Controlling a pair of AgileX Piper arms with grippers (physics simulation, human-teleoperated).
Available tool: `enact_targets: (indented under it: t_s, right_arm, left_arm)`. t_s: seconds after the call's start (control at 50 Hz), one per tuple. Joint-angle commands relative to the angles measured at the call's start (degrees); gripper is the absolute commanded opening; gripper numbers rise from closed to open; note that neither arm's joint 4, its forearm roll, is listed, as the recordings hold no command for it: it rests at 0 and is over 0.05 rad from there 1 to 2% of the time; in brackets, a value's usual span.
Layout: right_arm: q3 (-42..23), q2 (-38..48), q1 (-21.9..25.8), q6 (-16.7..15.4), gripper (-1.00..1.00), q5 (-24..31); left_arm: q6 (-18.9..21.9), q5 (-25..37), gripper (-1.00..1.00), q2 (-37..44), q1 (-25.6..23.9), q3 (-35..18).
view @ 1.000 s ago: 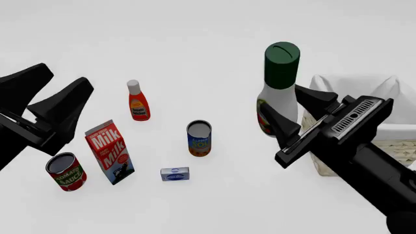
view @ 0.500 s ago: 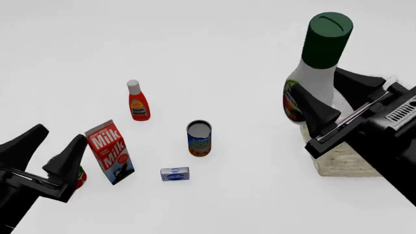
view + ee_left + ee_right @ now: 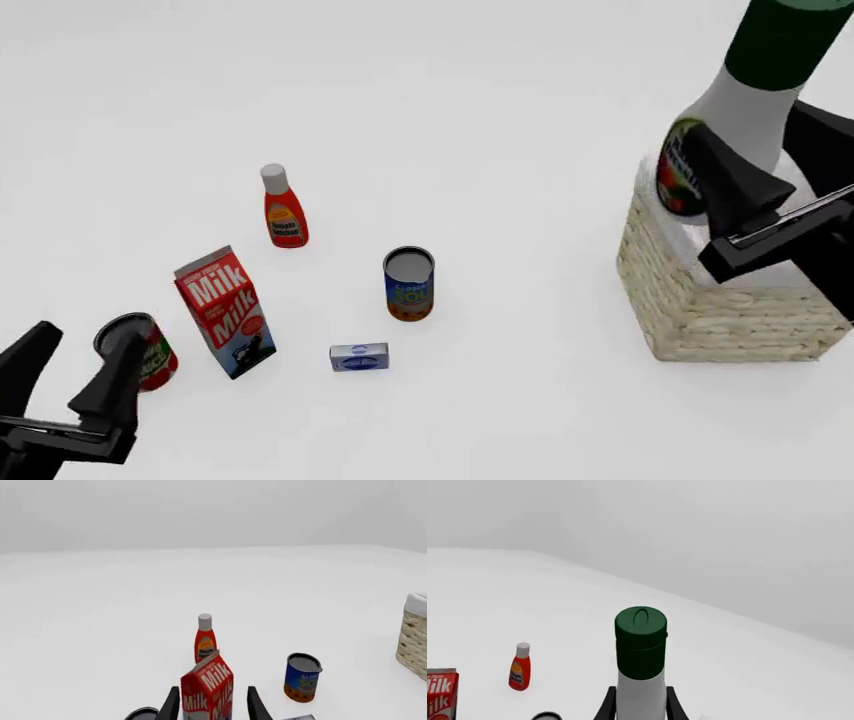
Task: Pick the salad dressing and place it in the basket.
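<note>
This is a pretend place made by a computer, not a real room. The counter is plain white everywhere. Behind it is only grey. A milk carton and soup can look like shop food.

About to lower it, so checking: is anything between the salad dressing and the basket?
Nothing visible is. The right pincer holds the salad dressing upright, not yet over the basket; the other groceries stand well off to the left.

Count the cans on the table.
2: the tomato sauce can at front left beside the milk carton, and the blue can mid-table. None seem hidden.
</note>
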Motion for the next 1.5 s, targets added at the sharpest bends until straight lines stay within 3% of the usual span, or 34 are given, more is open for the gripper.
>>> enact_targets:
  t_s: [0.02, 0.26, 0.54, 0.78, 1.3, 1.5]
  right_arm:
    - [-1.69, -0.12, -5.15, 1.81, -1.0, 0.93]
    - [-2.66, 1.14, -14.55, 3.96, -1.0, 0.34]
    - [-1.54, 4.44, -24.99, 5.96, -1.0, -2.66]
    - [-1.85, 6.64, -31.49, 5.29, -1.0, -2.89]
    - [-5.42, 20.35, -34.24, 8.31, -1.0, -6.33]
    - [-7.16, 24.84, -34.0, 7.54, -1.0, -6.57]
  left_arm:
    - [-1.14, 2.9, 1.0, -5.39, 3.52, 2.84]
    - [0.1, 6.99, 1.0, -8.85, 5.36, 2.89]
    - [-1.72, 10.43, 1.0, -11.72, 6.93, 2.9]
    - [-1.94, 12.32, 1.0, -13.31, 6.86, 2.91]
    - [-2.01, 13.52, 1.0, -13.99, 6.37, 2.91]
    - [-1.48, 13.45, 1.0, -13.98, 6.25, 2.91]
